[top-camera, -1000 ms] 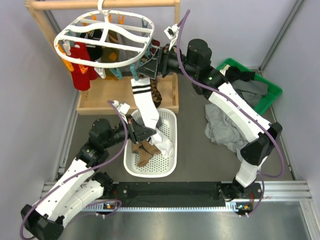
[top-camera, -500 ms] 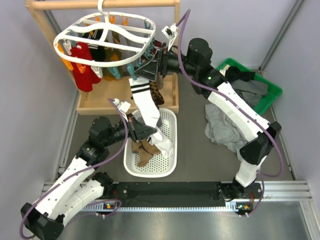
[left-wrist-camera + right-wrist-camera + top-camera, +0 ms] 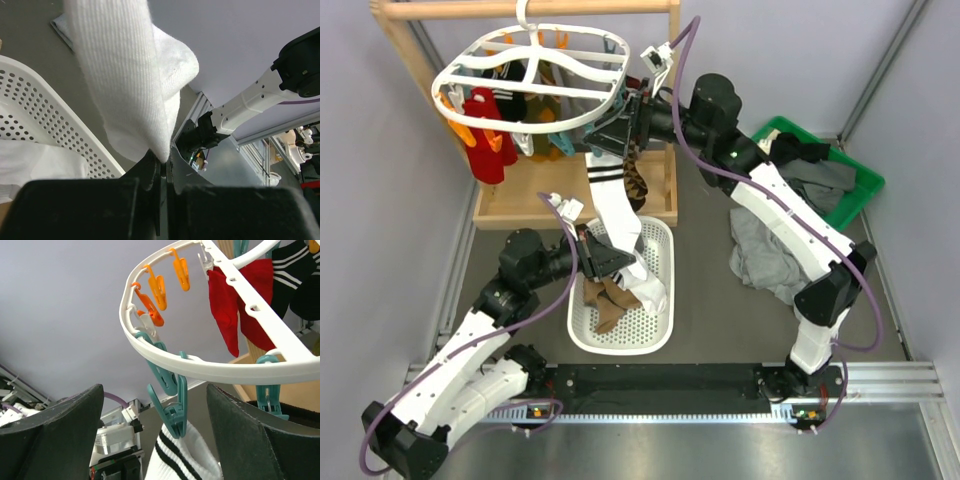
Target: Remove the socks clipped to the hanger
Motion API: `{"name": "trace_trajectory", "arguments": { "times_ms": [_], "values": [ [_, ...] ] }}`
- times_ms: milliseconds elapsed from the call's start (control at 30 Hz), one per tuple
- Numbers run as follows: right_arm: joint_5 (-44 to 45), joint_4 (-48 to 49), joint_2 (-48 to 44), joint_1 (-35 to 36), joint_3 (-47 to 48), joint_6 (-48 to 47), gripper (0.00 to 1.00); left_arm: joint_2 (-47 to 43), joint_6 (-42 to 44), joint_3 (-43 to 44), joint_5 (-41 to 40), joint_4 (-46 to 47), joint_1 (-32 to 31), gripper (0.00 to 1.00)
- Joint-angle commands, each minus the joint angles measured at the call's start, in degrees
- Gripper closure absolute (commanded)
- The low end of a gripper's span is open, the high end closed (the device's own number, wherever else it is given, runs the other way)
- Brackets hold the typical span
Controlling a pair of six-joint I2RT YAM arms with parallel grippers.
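The white sock with black stripes [image 3: 616,205] hangs from a teal clip [image 3: 167,402] on the right edge of the hanger [image 3: 530,72]. The right gripper [image 3: 612,130] has its jaws wide open, one on each side of that clip. The left gripper [image 3: 605,262] is pinched tight on the sock's lower end, above the white basket [image 3: 630,332]. Red socks [image 3: 485,125] hang at the hanger's left edge.

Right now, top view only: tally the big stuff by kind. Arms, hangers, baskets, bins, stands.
Arms: 2, left arm and right arm
Hanger: 1
Basket: 1
Bin: 1
Stand: 1
Total: 6
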Motion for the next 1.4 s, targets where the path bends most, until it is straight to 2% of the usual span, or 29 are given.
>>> {"name": "trace_trajectory", "arguments": {
  "times_ms": [0,167,267,333,367,433,467,533,567,600,700,933,1100,1133,1167,1233,1300,1367],
  "values": [
    [1.46,2.2,0.4,0.82,2.51,-2.04,0.18,0.61,0.17,2.86,1.9,1.74,0.11,1.0],
    [1.2,2.46,0.84,1.08,2.42,-3.09,0.21,1.05,0.08,3.03,2.34,2.09,0.2,1.0],
    [0.67,3.51,0.84,1.0,2.07,-3.09,0.3,1.23,0.34,3.12,2.43,1.92,0.2,1.0],
    [0.58,4.04,0.75,1.0,1.9,-3.09,0.45,1.49,0.43,3.12,2.34,1.74,0.2,1.0],
    [1.11,4.22,0.58,1.0,1.9,-2.92,0.58,1.4,0.52,3.03,2.34,1.74,0.2,1.0],
    [1.72,4.22,0.58,1.0,1.9,-2.39,0.67,1.4,0.7,2.68,2.08,1.57,0.2,1.0],
    [2.07,4.39,0.49,1.0,1.72,-2.3,0.76,1.23,0.96,2.59,1.82,1.22,0.11,1.0],
    [2.34,4.74,0.31,1.08,1.54,-1.78,0.84,0.88,1.31,1.98,1.64,1.21,0.11,1.0],
    [2.52,4.75,0.23,1.0,1.46,-1.78,0.92,0.7,1.84,1.72,1.47,-0.87,0.2,1.0],
    [2.69,4.83,0.05,1.0,1.37,-1.78,0.95,-0.17,2.19,1.19,1.2,-1.68,0.11,1.0],
    [3.48,4.57,-0.65,1.0,1.02,-1.77,0.98,-1.41,3.16,0.49,0.41,-3.79,0.11,1.0],
    [4.09,4.31,-1.18,1.0,0.93,2.26,0.95,-1.85,3.33,-1.88,-0.03,-4.94,0.11,1.0],
    [5.68,3.34,-1.8,1.08,0.84,3.93,0.95,-2.29,0.44,-11.72,-1.61,-0.66,0.03,1.0],
    [5.68,3.51,-1.71,1.08,0.93,4.11,0.95,-3.07,-1.13,-13.3,-2.22,0.5,0.11,0.96],
    [5.59,3.52,-1.71,1.0,0.93,4.46,0.95,-3.25,-1.58,-15.49,-4.32,0.51,0.03,0.79],
    [5.42,3.6,-1.71,1.0,1.02,5.17,0.95,-3.87,-1.15,-15.78,-7.22,-1.4,0.11,0.59],
    [5.33,3.26,-1.36,1.08,1.02,5.69,0.95,-4.13,0.95,-13.68,-11.61,-3.78,0.03,0.27],
    [5.24,3.16,-1.1,1.0,1.28,6.39,0.95,-4.22,2.71,-10.26,-14.69,-6.16,0.03,0.11]
  ]
}}
